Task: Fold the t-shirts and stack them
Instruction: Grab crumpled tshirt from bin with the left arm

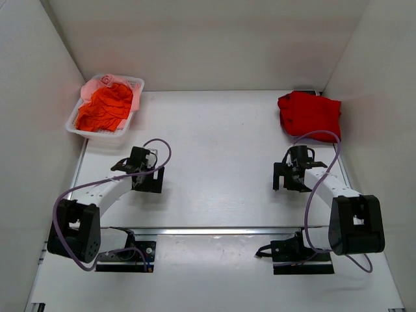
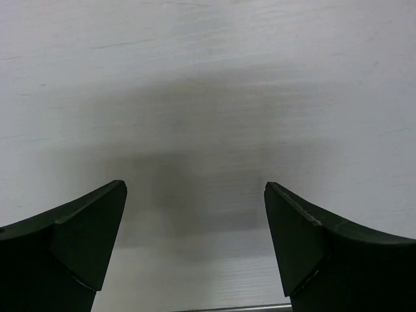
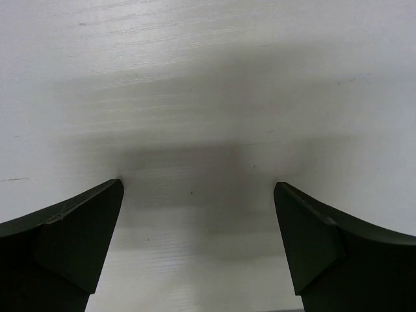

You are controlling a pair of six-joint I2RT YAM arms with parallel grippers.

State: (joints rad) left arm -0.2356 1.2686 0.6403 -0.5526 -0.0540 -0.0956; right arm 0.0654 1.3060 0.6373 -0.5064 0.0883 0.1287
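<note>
White table point(image 1: 214, 140), red t-shirt point(image 1: 309, 114), seemingly folded, beyond right gripper point(image 3: 198, 188), orange t-shirt point(image 1: 104, 108) in basket point(image 1: 99, 134) beyond left gripper point(image 2: 195, 188), both spread apart

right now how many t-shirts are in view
3: the orange t-shirt and the pink t-shirt in the basket, far left; the red t-shirt on the table, far right. More may hide underneath.

The white table point(image 1: 214, 143) carries a white mesh basket point(image 1: 97, 134) at ten o'clock and a red t-shirt point(image 1: 309, 114) at two o'clock.
</note>
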